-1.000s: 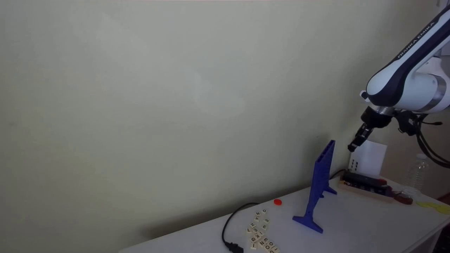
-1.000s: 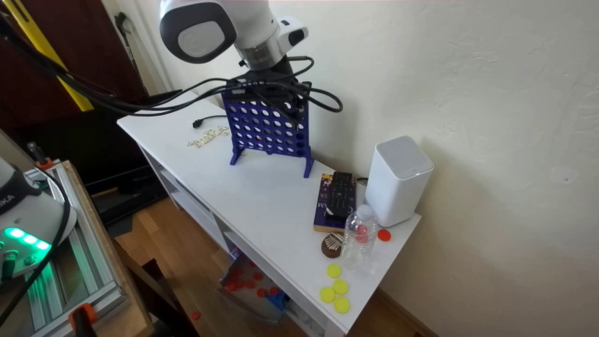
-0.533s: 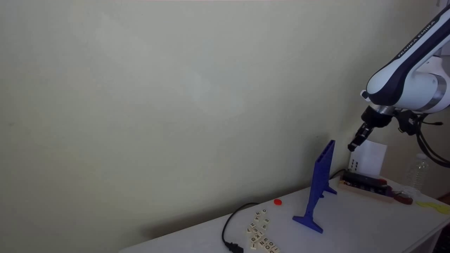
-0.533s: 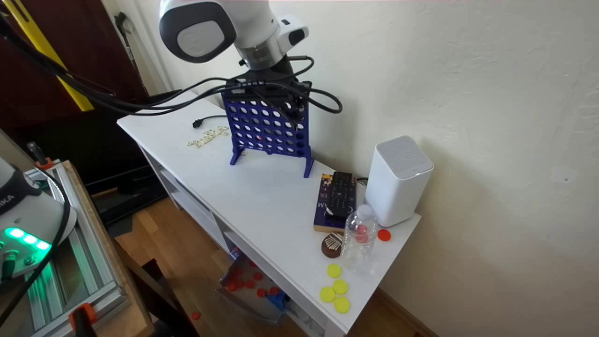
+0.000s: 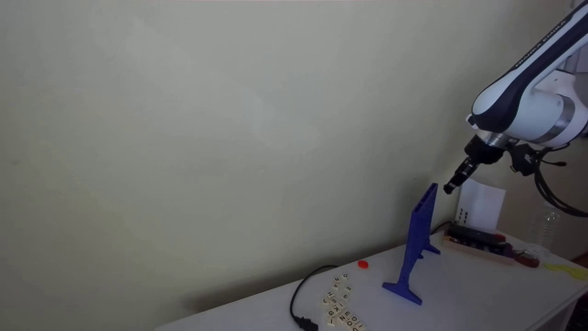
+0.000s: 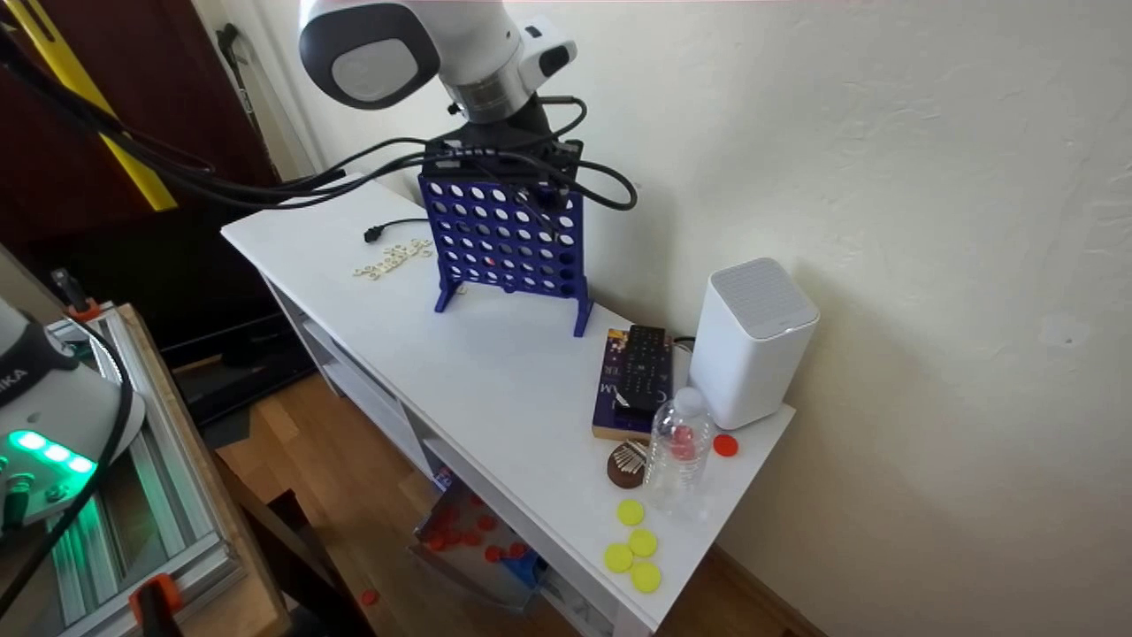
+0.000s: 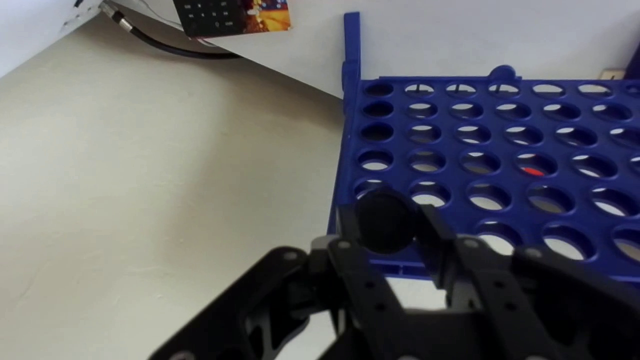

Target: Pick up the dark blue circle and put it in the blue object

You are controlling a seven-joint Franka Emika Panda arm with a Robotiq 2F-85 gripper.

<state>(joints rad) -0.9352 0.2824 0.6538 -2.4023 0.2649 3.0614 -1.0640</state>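
In the wrist view the jaws pinch the dark blue circle [image 7: 385,220] between their tips. Its flat face shows almost full on there; being round, it gives no long axis. It is held well above the table [image 6: 495,380], overlapping in the wrist view the end column of the blue object [image 7: 507,164], near the slotted top edge. In an exterior view the arm [image 5: 533,115] holds the jaws slanting downward, just beside the top of the blue object and apart from it. The blue object stands upright, the long axis of its body running crosswise from the table's wall-side edge toward the opposite long edge. By the wall-side edge lies a red piece [image 5: 363,264], with letter tiles [image 5: 336,309] near it. Yellow discs [image 6: 644,541] lie by one corner of a short edge, the white box [image 6: 752,354] by the other.
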